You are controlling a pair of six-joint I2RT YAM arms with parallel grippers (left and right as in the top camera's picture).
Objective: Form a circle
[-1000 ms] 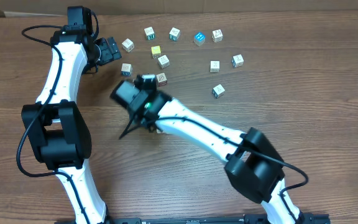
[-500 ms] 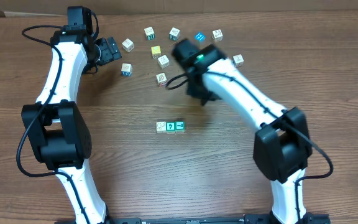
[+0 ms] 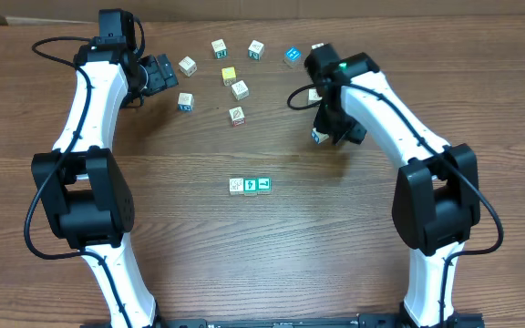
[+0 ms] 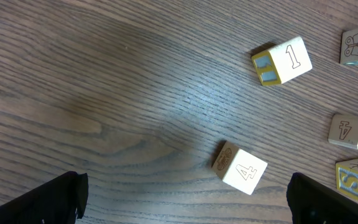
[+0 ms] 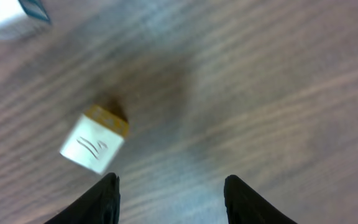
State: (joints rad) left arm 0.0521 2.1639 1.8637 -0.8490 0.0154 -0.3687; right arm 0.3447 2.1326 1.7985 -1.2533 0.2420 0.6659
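1. Blocks, three of them, lie in a short straight row in the middle of the overhead view, side touching side, on the brown desk.
2. The loose blocks are scattered in the upper middle of that frame, apart from each other and well apart from the row.
3. The left tool is at the upper left, just beside the leftmost loose blocks. In its wrist view the fingers stand far apart in the two lower corners with only the desk and a block lying on it between them, so it is released and grasps nothing.
4. In that same view a block marked 1 is at the upper right, and a block marked 4 lies below it, right of centre.
5. The right tool is at the upper right, among the loose blocks of that side. Its wrist view is blurred, but the fingers are apart with nothing between them, so it is released.
6. A white block with a yellow side lies at the left of that view, above the left finger and not touching it.
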